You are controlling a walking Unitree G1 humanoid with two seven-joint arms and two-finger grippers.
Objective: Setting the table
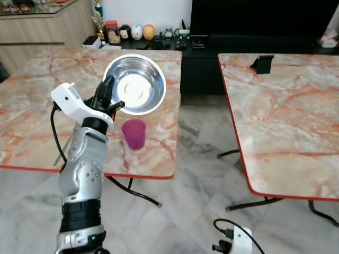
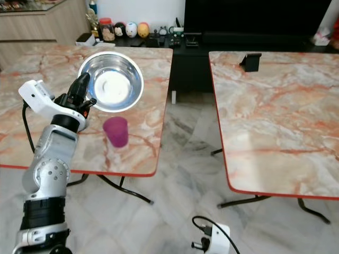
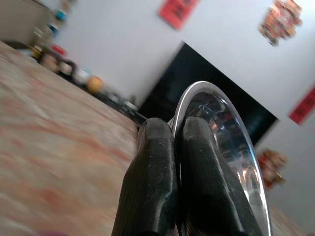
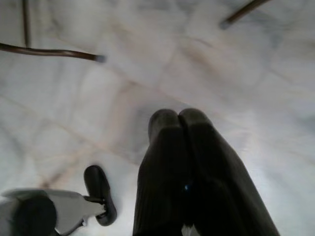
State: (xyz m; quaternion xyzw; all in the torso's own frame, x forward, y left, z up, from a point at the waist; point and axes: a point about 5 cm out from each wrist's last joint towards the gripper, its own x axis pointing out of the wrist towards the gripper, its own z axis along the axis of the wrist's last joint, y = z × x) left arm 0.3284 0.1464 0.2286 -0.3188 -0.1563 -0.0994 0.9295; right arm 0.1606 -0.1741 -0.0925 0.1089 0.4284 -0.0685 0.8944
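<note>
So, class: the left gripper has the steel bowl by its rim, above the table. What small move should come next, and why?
Probably lower the steel bowl level onto the bare table beside the purple cup. The left gripper pinches its rim, and the bowl looks tilted and lifted.

Silver bowl (image 1: 135, 84), purple cup (image 1: 133, 134), orange-veined marble table (image 1: 37, 100) edged red.

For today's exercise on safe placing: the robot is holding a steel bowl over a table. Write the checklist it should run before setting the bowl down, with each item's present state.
1. Left gripper pinches the rim of the round shiny steel bowl: ok.
2. Bowl level: not ok, tilted up on edge.
3. Small purple plastic cup upright, apart from the bowl: ok.
4. Bare marble-patterned tabletop with red edge beside the cup: ok.
5. Right gripper hangs low over the floor, jaws shut: ok.
6. Bowl empty: ok.
</note>
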